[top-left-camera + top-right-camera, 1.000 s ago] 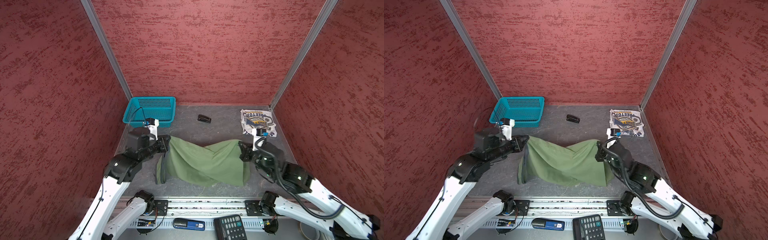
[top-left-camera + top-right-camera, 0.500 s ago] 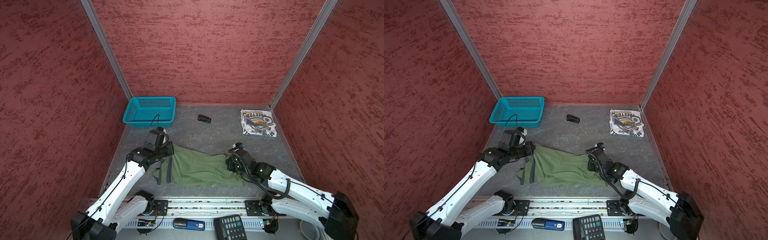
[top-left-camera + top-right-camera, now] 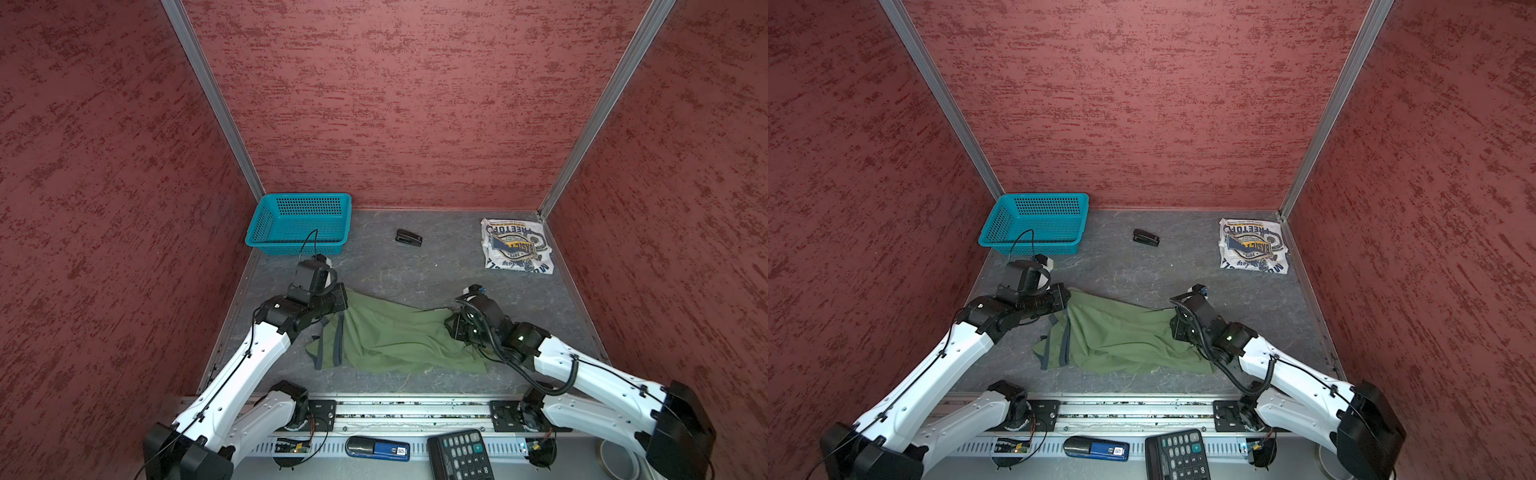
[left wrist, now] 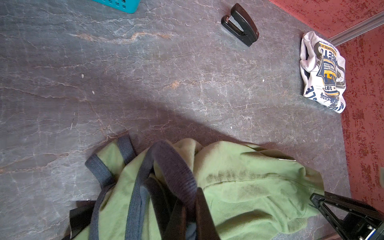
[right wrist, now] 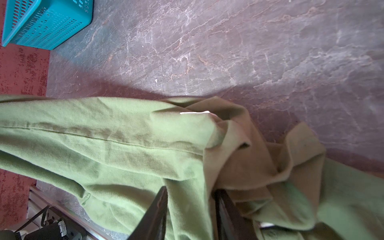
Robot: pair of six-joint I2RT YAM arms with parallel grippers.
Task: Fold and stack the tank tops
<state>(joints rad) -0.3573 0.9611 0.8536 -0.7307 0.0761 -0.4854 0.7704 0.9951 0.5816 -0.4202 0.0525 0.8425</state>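
A blue-green plastic basket [image 3: 299, 224] full of little holes sits just behind the left gripper [image 3: 341, 300]. That gripper is clamped on a dark ribbed strap [image 4: 172, 166] of the green tank top [image 3: 395, 336]. The top lies soft and crumpled on the grey, stone-look table [image 3: 415, 270] between both grippers. A small black stapler [image 3: 408, 237] lies well behind them. The right gripper [image 5: 191, 189] has its fingers apart, with green cloth between them. The folded white tank top [image 3: 515, 246] sits well behind it, in the corner.

Open counter [image 3: 436, 274]: you can pass between the stapler [image 3: 409, 237] and the olive tank top [image 3: 395, 336]. Back left is blocked by the teal basket [image 3: 299, 224], back right by the folded white tank top [image 3: 517, 245]. Red walls [image 3: 395, 104] close three sides.
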